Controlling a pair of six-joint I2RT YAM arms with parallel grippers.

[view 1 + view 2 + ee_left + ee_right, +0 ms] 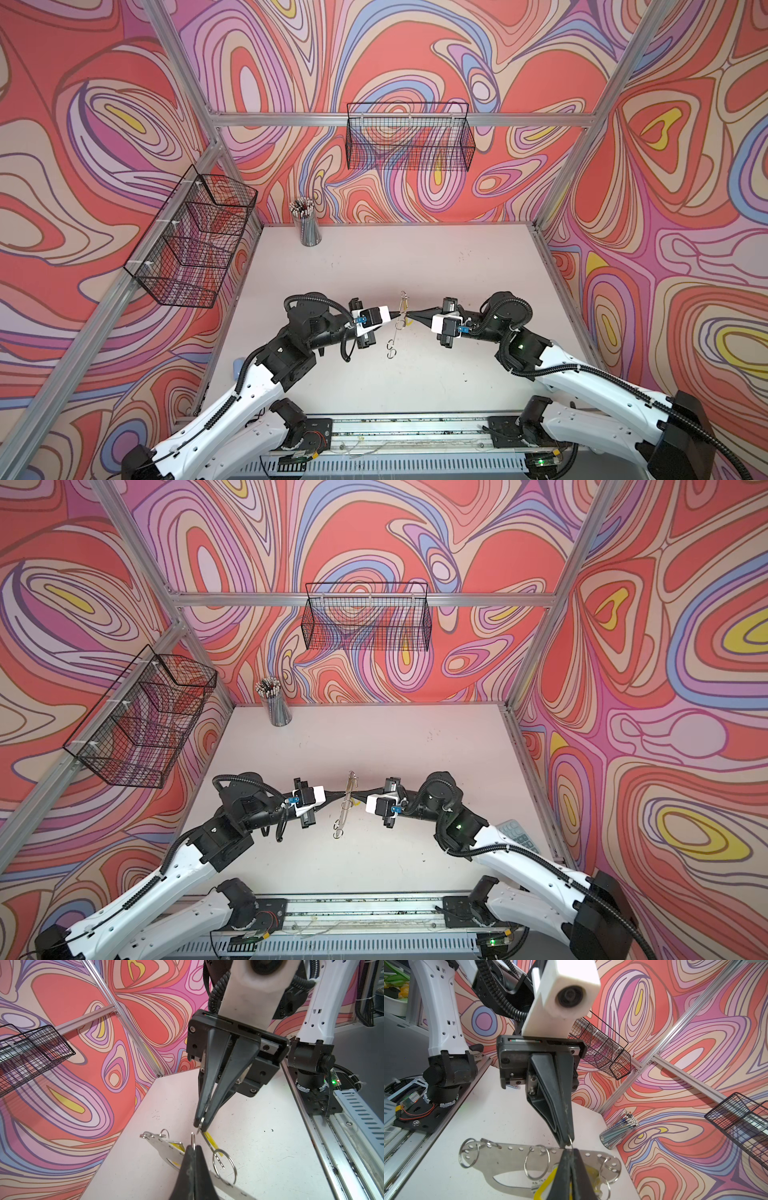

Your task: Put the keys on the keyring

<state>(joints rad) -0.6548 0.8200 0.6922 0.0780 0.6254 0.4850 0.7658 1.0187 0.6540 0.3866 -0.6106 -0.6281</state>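
Two grippers meet just below the middle of both top views, above the pale table. One keyring hangs in the air between them. It is a flat silvery plate with an oval cut-out, seen edge-on in both top views and clear of the tabletop.

The left gripper has its fingers pressed together on one of the plate's wire rings. The right wrist view shows four large wire rings along the holed edge – the clamped one and three hanging free. Whether more sit behind the fingers I cannot tell.

The right gripper is also closed, pinching the small ring of one tagged key, whose yellow tag trails from the fingertips just beside the plate. The key's metal blade is visible. A second patch of yellow shows behind the plate; whether it is another tag I cannot tell.

There are three containers:
- One black wire basket hangs on the back wall, in the upper middle of the frame. Only the wall pattern shows through its mesh.
- One black wire basket hangs on the side wall at left, split into three compartments. Only the wall pattern shows through this mesh too.
- One clear cup stands at the table's far left corner – packed with pens, too many and too small to count.
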